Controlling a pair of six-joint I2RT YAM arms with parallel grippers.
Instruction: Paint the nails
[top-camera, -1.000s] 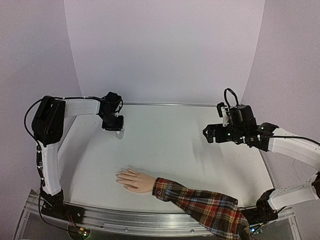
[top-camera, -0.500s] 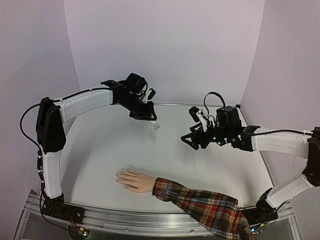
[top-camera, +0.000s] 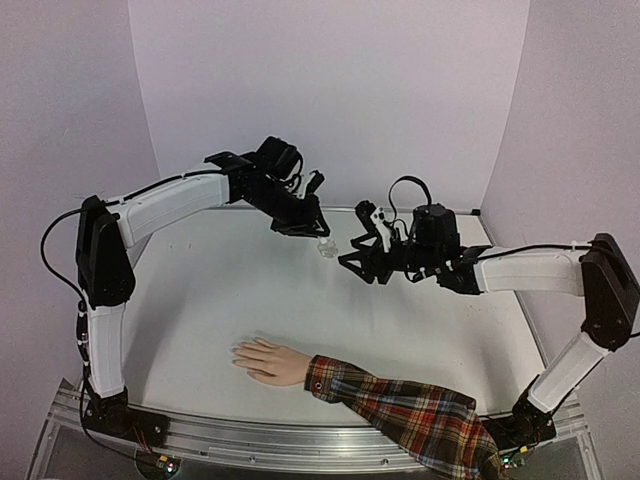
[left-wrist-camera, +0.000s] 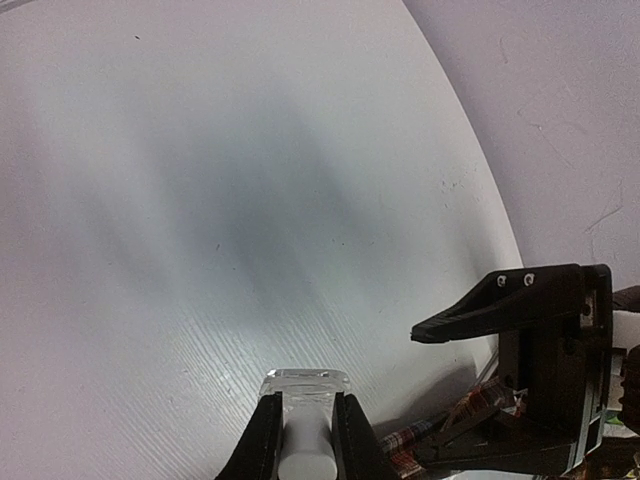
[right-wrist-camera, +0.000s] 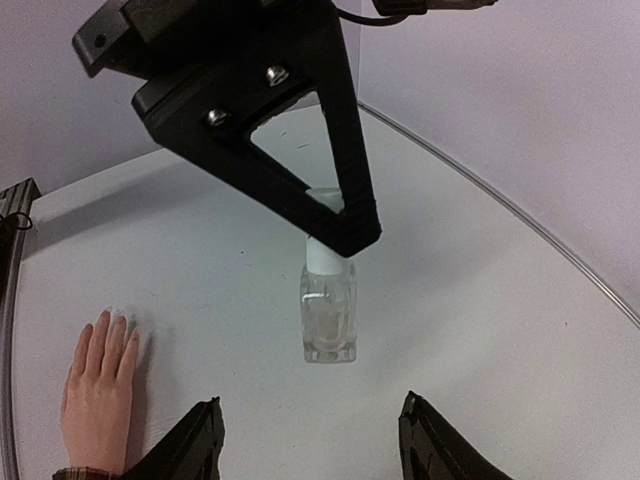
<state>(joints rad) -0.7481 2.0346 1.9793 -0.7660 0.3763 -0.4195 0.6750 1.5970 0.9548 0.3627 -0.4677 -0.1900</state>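
Observation:
A small clear bottle with a white cap (top-camera: 325, 247) hangs in the air over the back middle of the table. My left gripper (top-camera: 312, 232) is shut on its cap, as the left wrist view shows with the bottle (left-wrist-camera: 305, 425) between the jaws of the left gripper (left-wrist-camera: 306, 398). My right gripper (top-camera: 356, 260) is open and empty, just right of the bottle and facing it. In the right wrist view the bottle (right-wrist-camera: 328, 310) hangs ahead of the wide-open right gripper (right-wrist-camera: 310, 402). The pale hand (top-camera: 266, 360) with its nails (right-wrist-camera: 104, 318) lies flat at the table's front.
The red plaid sleeve (top-camera: 410, 415) runs from the hand to the front right edge. The white table (top-camera: 220, 300) has a metal rail along its back. Purple walls close in behind and at both sides. The left gripper's black fingers (right-wrist-camera: 300, 180) fill the top of the right wrist view.
My left arm has lifted the bottle from the back left of the table and carried it right to the middle. My right gripper has moved left towards it.

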